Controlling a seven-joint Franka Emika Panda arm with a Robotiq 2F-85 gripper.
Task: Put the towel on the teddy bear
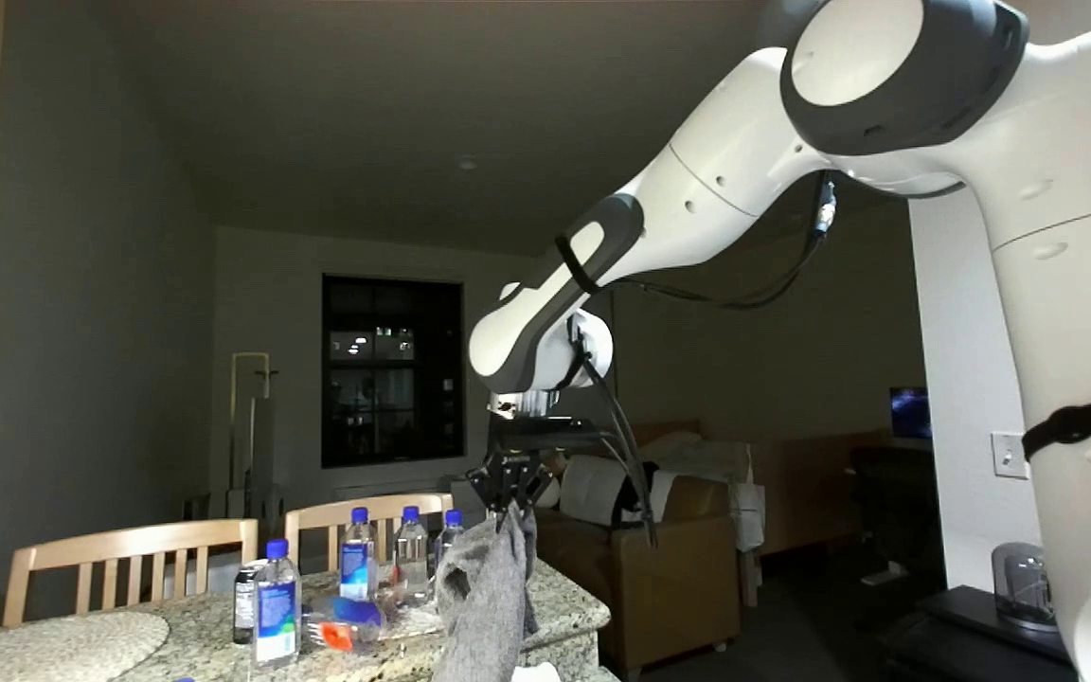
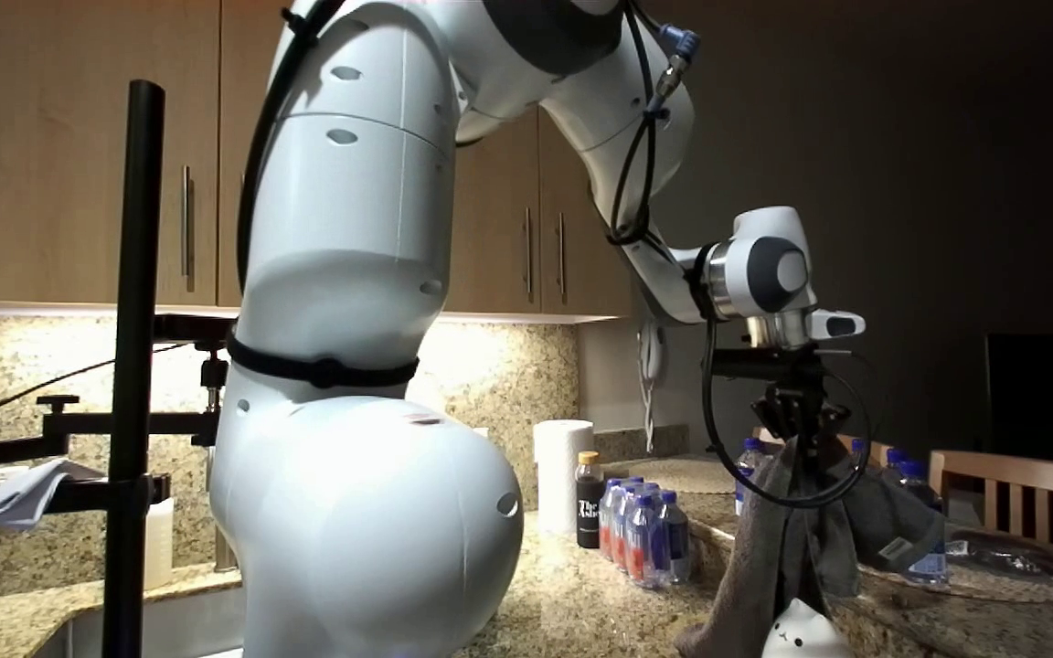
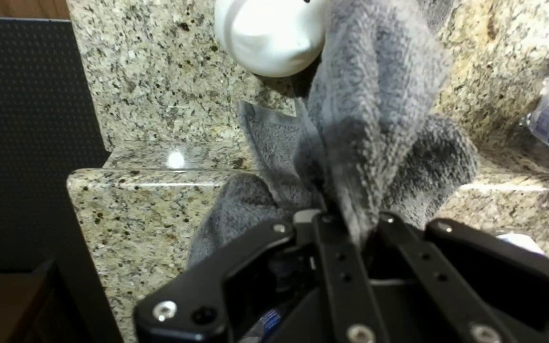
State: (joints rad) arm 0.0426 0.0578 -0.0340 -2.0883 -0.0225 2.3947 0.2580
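Note:
My gripper (image 1: 508, 502) is shut on the grey towel (image 1: 484, 597), which hangs down from the fingers in loose folds. The gripper (image 2: 801, 434) and towel (image 2: 750, 557) also show in an exterior view. In the wrist view the towel (image 3: 374, 90) runs up from between the fingertips (image 3: 356, 219). A smooth white figure (image 2: 801, 635) with a small face and pointed ears stands below the towel. It also shows in the wrist view (image 3: 274, 38), beside the towel's left edge; whether they touch cannot be told. The white figure is the teddy bear.
The granite counter has a raised ledge (image 3: 160, 214) under the gripper. Water bottles (image 1: 277, 606) and a can (image 1: 244, 601) stand on the raised part. A bottle pack (image 2: 645, 535), a dark bottle (image 2: 589, 503) and a paper roll (image 2: 563, 471) stand on the lower counter.

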